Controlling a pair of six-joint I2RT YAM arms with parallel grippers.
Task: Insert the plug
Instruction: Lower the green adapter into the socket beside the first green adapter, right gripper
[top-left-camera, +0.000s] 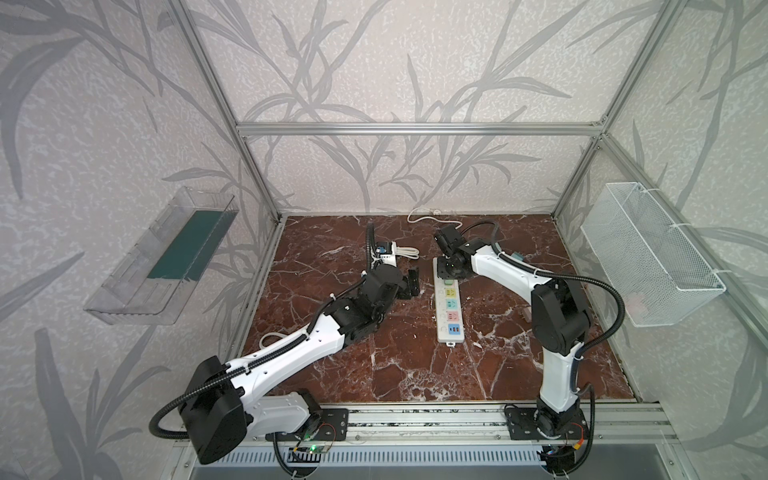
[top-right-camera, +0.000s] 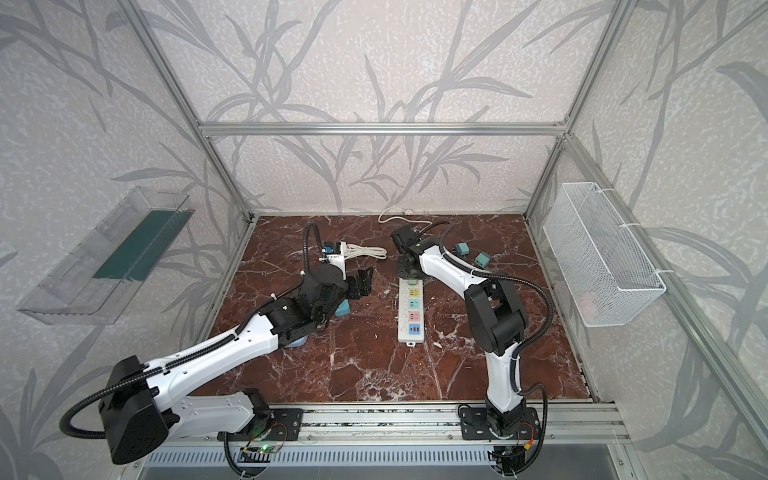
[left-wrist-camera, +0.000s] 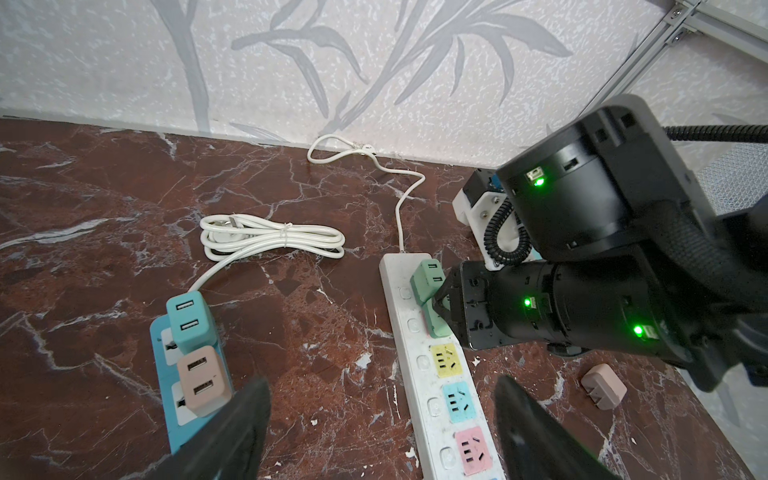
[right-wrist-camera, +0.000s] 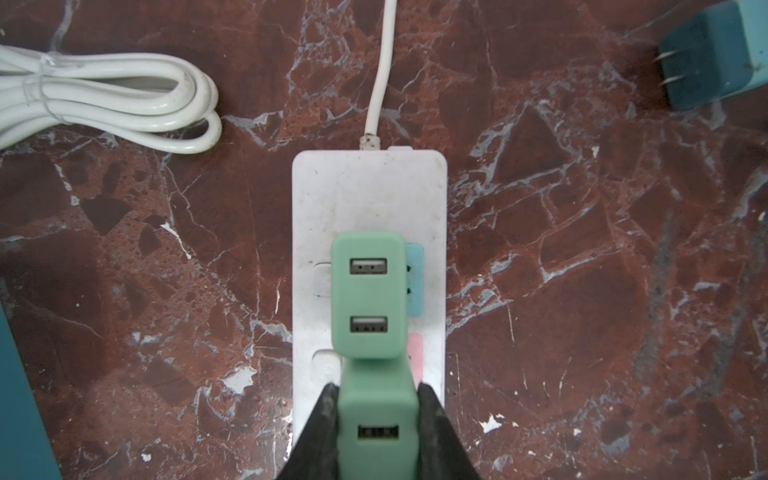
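Currently the right jaws are closed tight on the sides of a green USB charger plug (right-wrist-camera: 376, 415). They hold it upright, ports up, on the white power strip (right-wrist-camera: 365, 195) at the second socket from the cord end, where a sliver of pink socket face shows beside it. Whether its prongs are fully seated cannot be told. Just beside it, on the cord side, a second green charger (right-wrist-camera: 368, 295) stands at the first socket. Farther along the strip, the yellow socket (left-wrist-camera: 446, 361) and the blue socket (left-wrist-camera: 457, 401) show their faces.

The left jaws stand wide apart with nothing between them, above the marble bench (top-left-camera: 395, 365), to the left of the white strip in both top views. Near them lies a blue power strip (left-wrist-camera: 164, 374) carrying a teal charger (left-wrist-camera: 189, 320) and a pink charger (left-wrist-camera: 203, 380). A tied coil of white cable (left-wrist-camera: 270, 239) lies beyond it. On the other side of the white strip, a loose pink charger (left-wrist-camera: 602, 386) lies prongs out. A loose teal charger (top-right-camera: 462, 249) lies behind the right arm.
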